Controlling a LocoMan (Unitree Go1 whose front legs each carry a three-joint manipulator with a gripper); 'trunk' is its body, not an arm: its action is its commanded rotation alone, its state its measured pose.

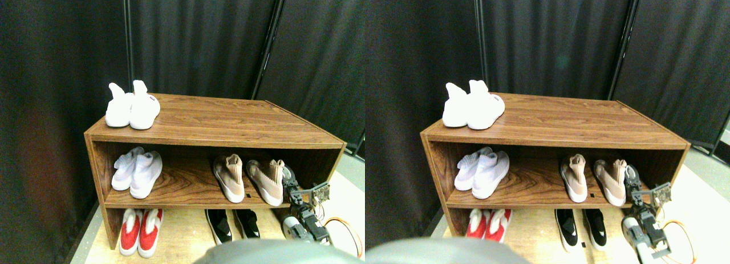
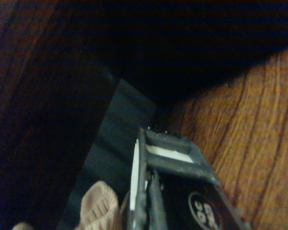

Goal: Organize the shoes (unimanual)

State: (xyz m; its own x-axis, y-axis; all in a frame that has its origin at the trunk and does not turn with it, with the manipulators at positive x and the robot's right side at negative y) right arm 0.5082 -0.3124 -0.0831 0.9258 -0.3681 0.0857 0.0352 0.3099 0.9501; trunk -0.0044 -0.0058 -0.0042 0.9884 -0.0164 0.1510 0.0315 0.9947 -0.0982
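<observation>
Right gripper point(image 1: 289, 178) on middle shelf point(image 1: 188, 187), just beside right tan shoe point(image 1: 267, 181); jaw state unclear. Risk: sideways nudge skews shoe off its mate point(image 1: 229, 177).

Backdrop: dark curtain panels point(image 1: 199, 41) on black poles point(image 1: 269, 41)
Furniture: walnut-grain wooden shelf unit point(image 1: 228, 118), open front
Floor: pale boards point(image 1: 188, 235)

A brown wooden shelf point(image 1: 228, 124) stood on the floor point(image 1: 182, 235). Two white shoes point(image 1: 132, 106) sat on its top, near the left end. On the middle board were two pale shoes point(image 1: 137, 171) at the left and two tan shoes point(image 1: 249, 179) at the right. On the floor underneath stood two red shoes point(image 1: 140, 231) and two black shoes point(image 1: 231, 224).
</observation>
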